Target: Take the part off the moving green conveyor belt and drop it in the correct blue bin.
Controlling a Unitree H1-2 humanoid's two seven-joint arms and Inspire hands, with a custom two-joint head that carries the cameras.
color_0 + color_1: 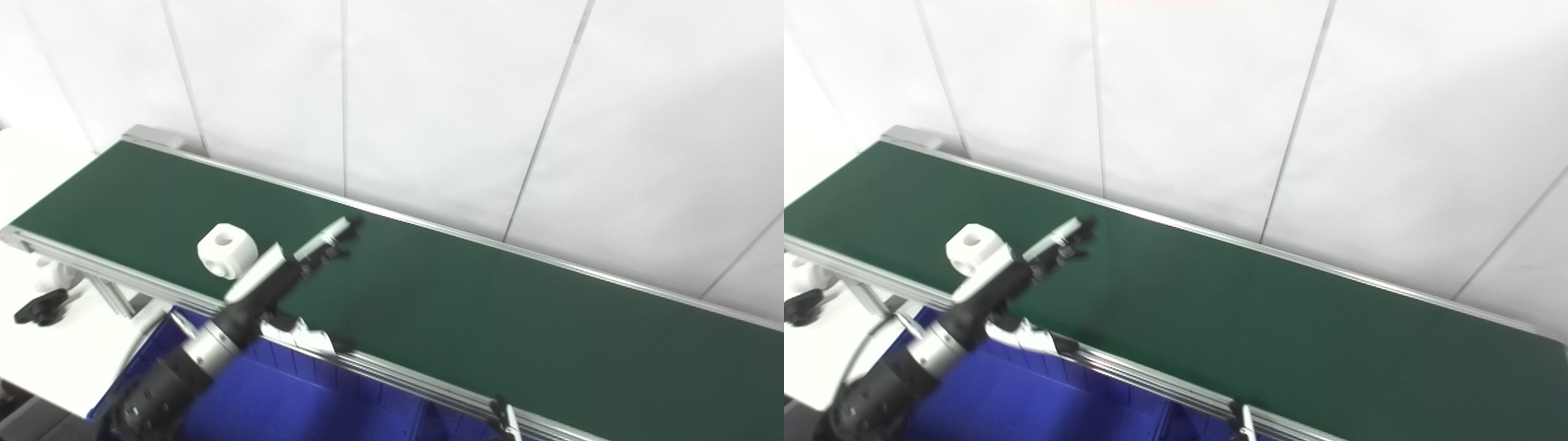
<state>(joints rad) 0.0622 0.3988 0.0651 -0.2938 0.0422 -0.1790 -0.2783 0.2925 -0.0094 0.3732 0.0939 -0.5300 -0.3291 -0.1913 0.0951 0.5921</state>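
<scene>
Left eye: white part (pixel 226 250) sits near the conveyor belt (pixel 490 306)'s front edge, left end, just beside my left hand (pixel 294 260), fingers stretched out, holding nothing. Right eye: looks like light, stiff, slick plastic, so I'd pinch its flat sides. Blue bin (pixel 1041 398) waits below the front edge.

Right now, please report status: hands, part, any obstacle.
Left hand open over belt, fingers extended. Right hand only partly seen. White part on belt beside left hand, ungrasped. No obstacle.
</scene>
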